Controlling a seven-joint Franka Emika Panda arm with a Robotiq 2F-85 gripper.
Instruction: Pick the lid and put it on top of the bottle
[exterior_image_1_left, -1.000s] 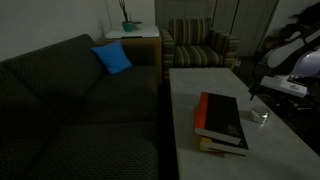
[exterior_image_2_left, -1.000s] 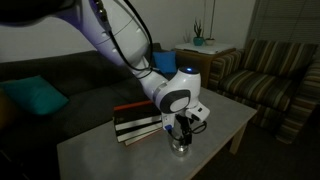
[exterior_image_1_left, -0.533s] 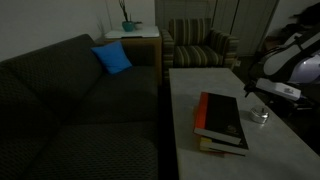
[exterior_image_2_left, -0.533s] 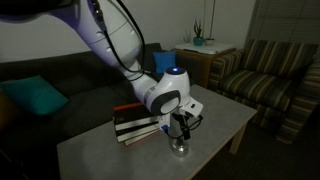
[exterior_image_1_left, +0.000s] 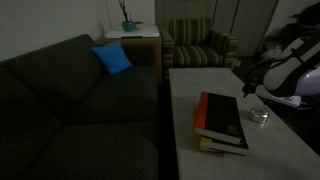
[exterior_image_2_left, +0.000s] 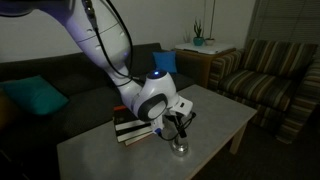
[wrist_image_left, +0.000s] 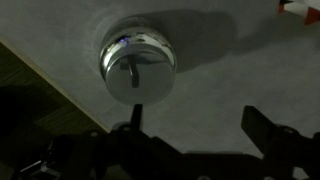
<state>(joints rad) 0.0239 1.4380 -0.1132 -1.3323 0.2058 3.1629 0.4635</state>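
The bottle (wrist_image_left: 112, 48) is a squat silvery round container standing on the pale table; it also shows in both exterior views (exterior_image_1_left: 259, 115) (exterior_image_2_left: 181, 148). The lid (wrist_image_left: 140, 75), a flat silvery disc with a small knob, lies on top of it. My gripper (wrist_image_left: 198, 130) is open and empty, with both dark fingers spread wide. It hovers above the table, beside and above the bottle and apart from it. It is also seen in an exterior view (exterior_image_2_left: 178, 127), just over the bottle.
A stack of books (exterior_image_1_left: 222, 120) (exterior_image_2_left: 135, 126) lies on the table (exterior_image_1_left: 200, 85) next to the bottle. A dark sofa (exterior_image_1_left: 80, 100) with a blue pillow (exterior_image_1_left: 113, 58) runs along one long side. A striped armchair (exterior_image_1_left: 200, 45) (exterior_image_2_left: 265, 75) stands beyond the table's end.
My gripper has drifted slightly towards the books. The bottle, with the lid on it, has stayed in place.
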